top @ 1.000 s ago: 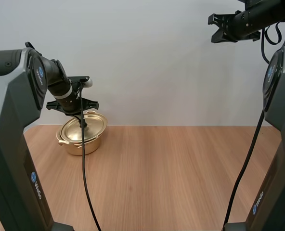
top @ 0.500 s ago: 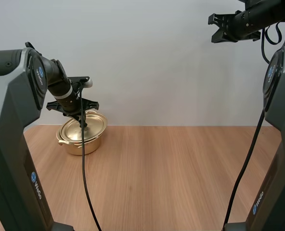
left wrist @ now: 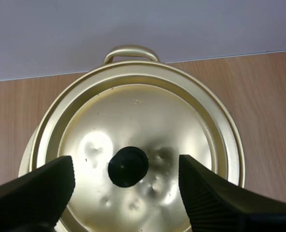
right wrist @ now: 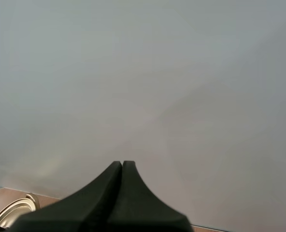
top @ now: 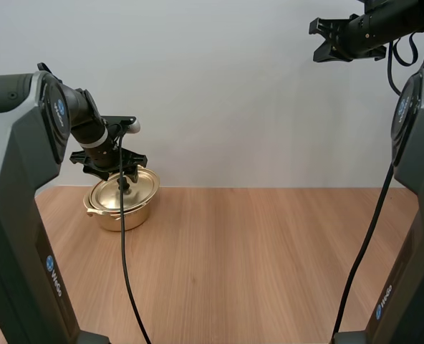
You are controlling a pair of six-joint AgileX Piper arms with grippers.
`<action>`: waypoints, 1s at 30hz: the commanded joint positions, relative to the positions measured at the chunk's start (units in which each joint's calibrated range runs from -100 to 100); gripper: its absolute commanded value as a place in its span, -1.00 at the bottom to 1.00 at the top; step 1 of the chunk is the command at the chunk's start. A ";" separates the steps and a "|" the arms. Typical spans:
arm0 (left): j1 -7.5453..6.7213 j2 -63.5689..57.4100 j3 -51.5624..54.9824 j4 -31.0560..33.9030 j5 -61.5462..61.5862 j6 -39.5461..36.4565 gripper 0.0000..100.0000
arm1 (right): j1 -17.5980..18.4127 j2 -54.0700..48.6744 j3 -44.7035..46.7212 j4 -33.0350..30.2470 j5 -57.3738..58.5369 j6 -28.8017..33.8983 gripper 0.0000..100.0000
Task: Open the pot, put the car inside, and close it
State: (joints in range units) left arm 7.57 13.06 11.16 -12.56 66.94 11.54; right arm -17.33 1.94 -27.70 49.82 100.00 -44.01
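pot lid knob (left wrist: 128,166) lies centred between spread fingers (left wrist: 215,203) of left tool (top: 123,172).

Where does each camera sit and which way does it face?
High view: behind and above the bases, facing forward and down over the table; both arms, left pincer over the pot, right pincer raised.
Left wrist view: on the left arm, looking down on the lid between its open fingers.
Right wrist view: on the right arm, past shut fingers toward the wall, the pot's edge in the lower left corner.
All three share the pot.
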 commanded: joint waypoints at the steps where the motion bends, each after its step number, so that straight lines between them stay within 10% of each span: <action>1: 0.04 0.53 -0.02 0.02 0.08 0.08 1.00 | -0.03 -0.02 0.04 0.00 0.00 -0.01 -1.00; 12: 0.04 3.20 -0.02 -0.23 0.10 0.08 1.00 | -0.03 -0.02 0.04 0.00 0.00 -0.01 -1.00; 22: 0.04 3.20 -0.02 -0.36 -2.64 -3.11 -1.00 | -0.03 -0.02 0.04 0.00 0.00 -0.01 -1.00; 30: 0.04 3.08 -0.02 -0.25 -2.64 -3.20 -1.00 | -0.03 -0.02 0.04 0.00 0.00 -0.01 -1.00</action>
State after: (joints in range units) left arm 7.57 16.21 11.16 -12.90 64.36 8.39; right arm -17.33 1.94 -27.70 49.82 100.00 -44.01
